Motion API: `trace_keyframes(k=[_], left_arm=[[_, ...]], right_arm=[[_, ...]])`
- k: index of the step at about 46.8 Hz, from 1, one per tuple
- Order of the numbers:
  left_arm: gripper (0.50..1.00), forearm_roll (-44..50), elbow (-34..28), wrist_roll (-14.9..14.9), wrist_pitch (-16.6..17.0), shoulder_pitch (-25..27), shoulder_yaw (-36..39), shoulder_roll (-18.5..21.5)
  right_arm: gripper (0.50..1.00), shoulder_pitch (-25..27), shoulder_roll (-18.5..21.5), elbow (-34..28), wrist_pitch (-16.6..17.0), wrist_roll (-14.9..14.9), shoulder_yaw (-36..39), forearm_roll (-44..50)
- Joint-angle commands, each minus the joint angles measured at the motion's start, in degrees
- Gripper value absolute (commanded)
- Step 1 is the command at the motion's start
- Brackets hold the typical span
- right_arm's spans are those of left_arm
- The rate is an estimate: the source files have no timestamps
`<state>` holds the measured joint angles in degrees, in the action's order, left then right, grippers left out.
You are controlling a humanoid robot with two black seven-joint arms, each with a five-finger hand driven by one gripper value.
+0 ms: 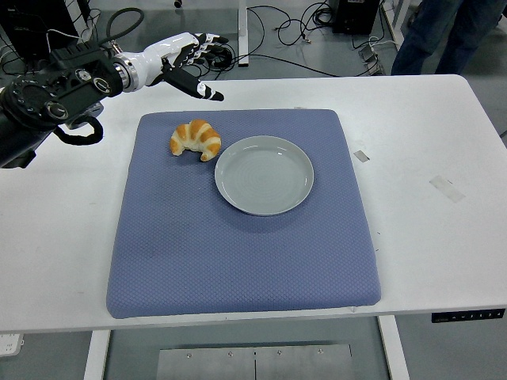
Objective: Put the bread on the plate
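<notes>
Head view: left arm (47, 103) cut off; person (444, 32) cropped.

- White table (444, 261), rounded corners; near edge runs along the bottom of the head view, far edge borders a floor strewn with cables.
- Blue-grey quilted mat (238, 253), roughly square, lies flat on the table, slightly left of centre; bare white surface shows on all four sides, widest on the right.
- Small strip of tape (361, 156) stuck to the table just beside the mat's right edge, toward the far side.
- Second, larger strip of tape (446, 188) further right, well apart from the mat.
- Mat carries a grey plate (264, 175) and a croissant (195, 138), the croissant just left of the plate, apparently not touching it.
</notes>
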<state>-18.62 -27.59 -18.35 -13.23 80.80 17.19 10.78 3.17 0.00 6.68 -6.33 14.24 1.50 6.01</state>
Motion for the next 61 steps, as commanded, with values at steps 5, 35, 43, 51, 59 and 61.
trace_keyframes(k=[5, 35, 43, 51, 59, 61], left_arm=[[0.978, -11.0, -2.0, 0.1, -0.8, 0.9, 0.0, 0.6], [0.978, -21.0, -2.8, -0.3, -6.6, 5.2, 12.0, 3.3], [0.977, -20.9, -2.1, 0.3, -4.4, 2.8, 12.2, 2.6], [0.975, -21.0, -1.0, 0.5, -1.5, 0.7, 12.2, 1.6], [0.975, -21.0, -0.4, 3.1, 0.7, -0.6, 12.0, 0.3], [0.975, -21.0, 0.0, 3.1, 1.1, -0.8, 11.8, -0.1]], right_arm=[[1.0, 0.0, 0.0, 0.0, 0.0, 0.0, 0.0, 0.0], [1.0, 0.0, 0.0, 0.0, 0.0, 0.0, 0.0, 0.0], [1.0, 0.0, 0.0, 0.0, 0.0, 0.0, 0.0, 0.0], [1.0, 0.0, 0.0, 0.0, 0.0, 0.0, 0.0, 0.0], [1.0, 0.0, 0.0, 0.0, 0.0, 0.0, 0.0, 0.0], [1.0, 0.0, 0.0, 0.0, 0.0, 0.0, 0.0, 0.0]])
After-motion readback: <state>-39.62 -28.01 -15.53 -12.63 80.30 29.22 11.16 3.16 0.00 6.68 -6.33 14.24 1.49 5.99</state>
